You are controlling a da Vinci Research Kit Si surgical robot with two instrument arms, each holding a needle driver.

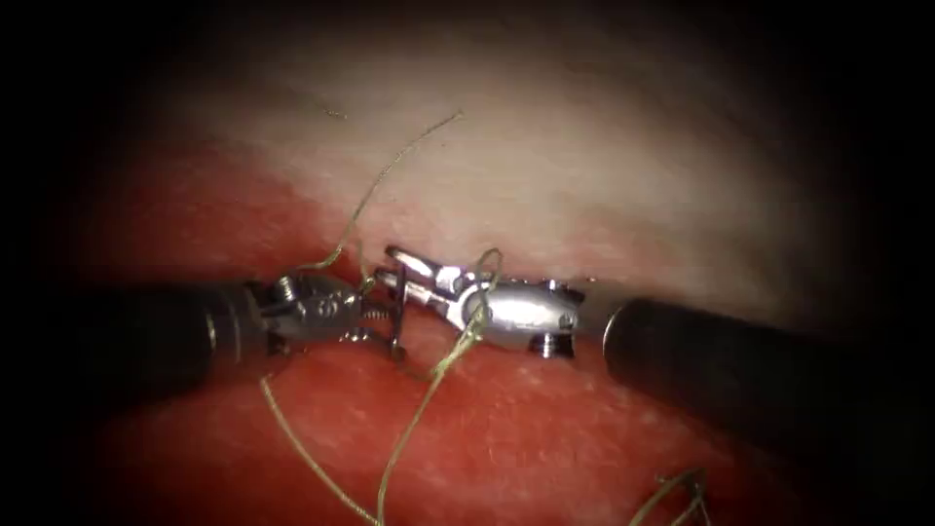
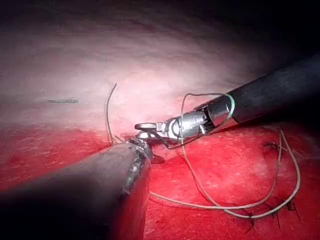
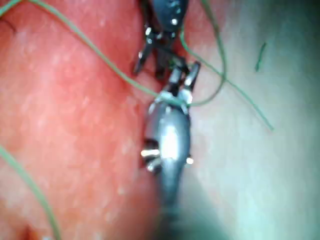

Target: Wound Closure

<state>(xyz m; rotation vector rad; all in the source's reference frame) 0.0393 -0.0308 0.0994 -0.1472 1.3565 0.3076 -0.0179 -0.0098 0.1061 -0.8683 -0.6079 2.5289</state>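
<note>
My left tool (image 1: 388, 314) comes in from the left over the red-stained tissue (image 1: 545, 429). Its jaws are open at a short dark needle (image 1: 399, 326) that stands upright, out of the tissue. Thread (image 1: 443, 365) runs from the needle's lower end and loops around the wrist of my right tool (image 1: 390, 268), as the left wrist view also shows for the thread loop (image 2: 231, 102). The right tool's jaws are open with nothing between them, tips just above the left tool's tips. A free thread tail (image 1: 375, 190) rises from beside them over the pale tissue.
Long slack thread (image 1: 312, 458) trails toward the near edge. More thread (image 1: 682, 492) lies at the lower right. Dark finished stitches (image 2: 272, 212) sit along the cut with a thread arc (image 2: 297, 180) over them. Both shafts lie low over the tissue.
</note>
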